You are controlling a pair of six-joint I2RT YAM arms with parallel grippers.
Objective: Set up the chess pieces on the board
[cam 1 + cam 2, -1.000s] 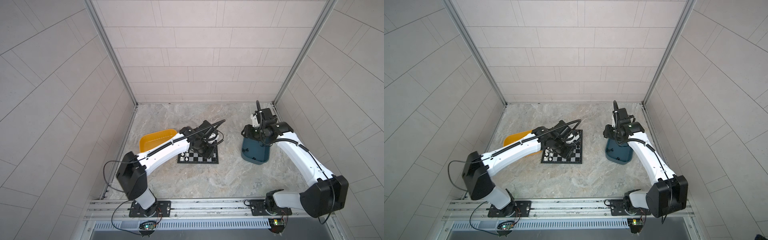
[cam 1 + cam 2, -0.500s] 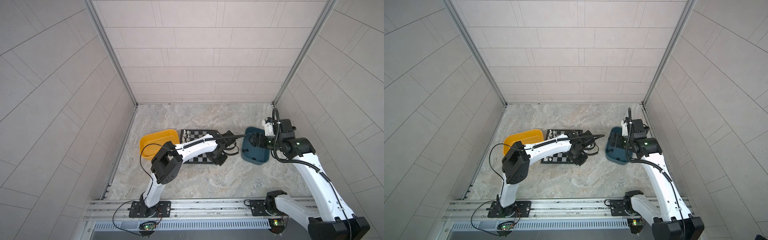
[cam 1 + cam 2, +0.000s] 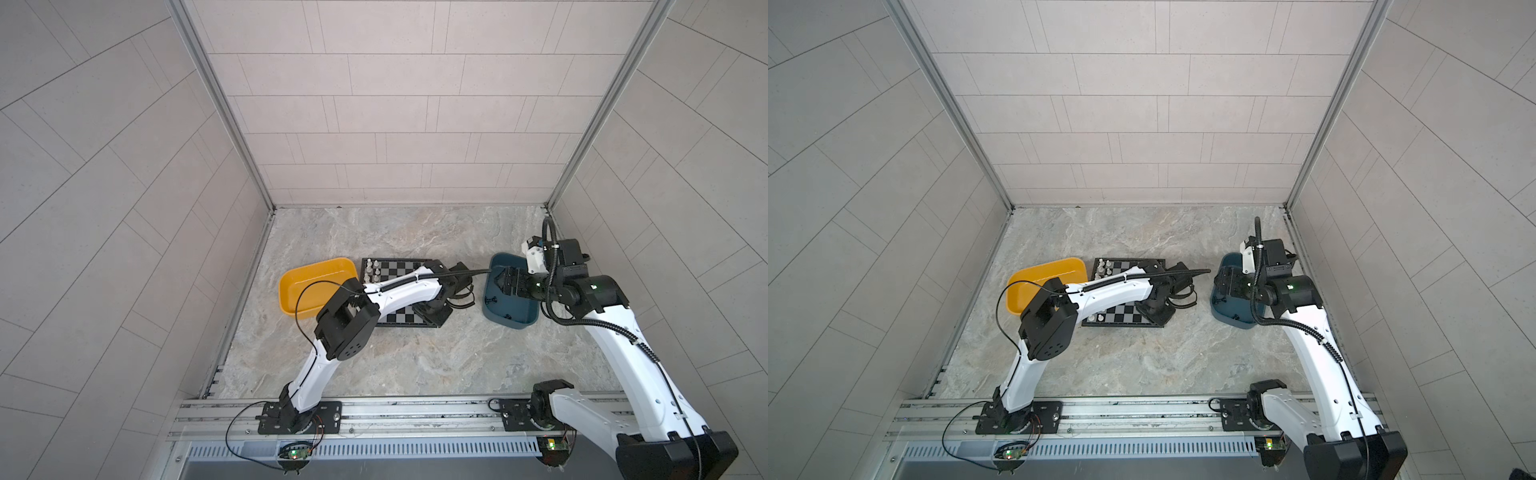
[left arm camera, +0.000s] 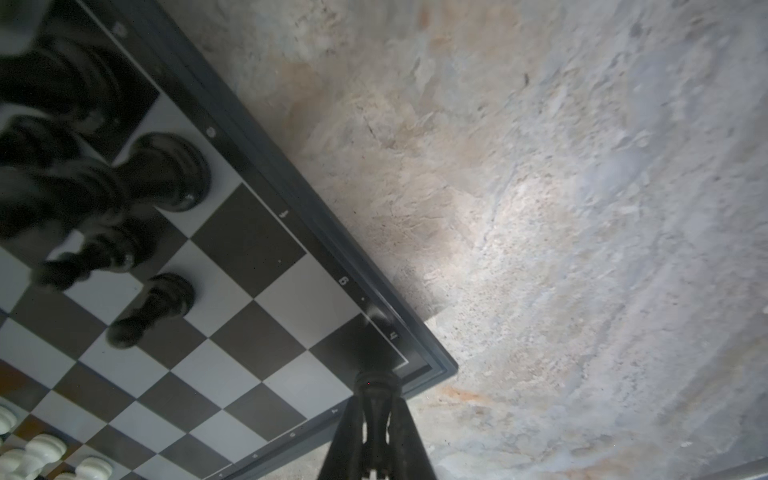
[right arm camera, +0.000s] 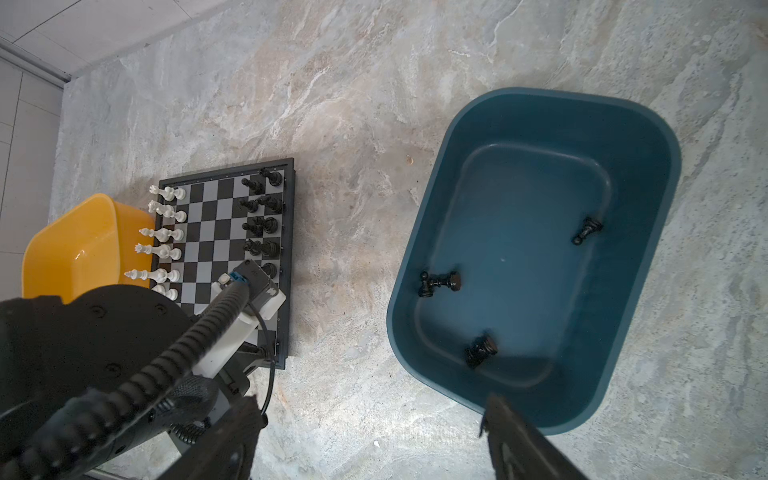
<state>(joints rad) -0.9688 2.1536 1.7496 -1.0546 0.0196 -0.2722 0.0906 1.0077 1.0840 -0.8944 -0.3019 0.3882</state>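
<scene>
A marbled grey stone desk (image 3: pixel 415 365) carries a dark teal plastic tray (image 5: pixel 648 137) on the right and a yellow plastic tray (image 3: pixel 307 282) on the left. The small black-and-grey checked chessboard (image 5: pixel 224 232) lies flat between them, just beside the yellow one. The right fingers (image 5: pixel 523 440) hang released, spread wide, above the teal tray. The left fingers (image 4: pixel 345 436) are clenched on a small black chess piece (image 4: pixel 375 380) over a corner square of the board. White chessmen (image 5: pixel 164 235) line the board's yellow-tray side and black chessmen (image 5: pixel 259 226) the opposite side. Four toppled black pieces (image 5: pixel 440 282) lie in the teal tray.
</scene>
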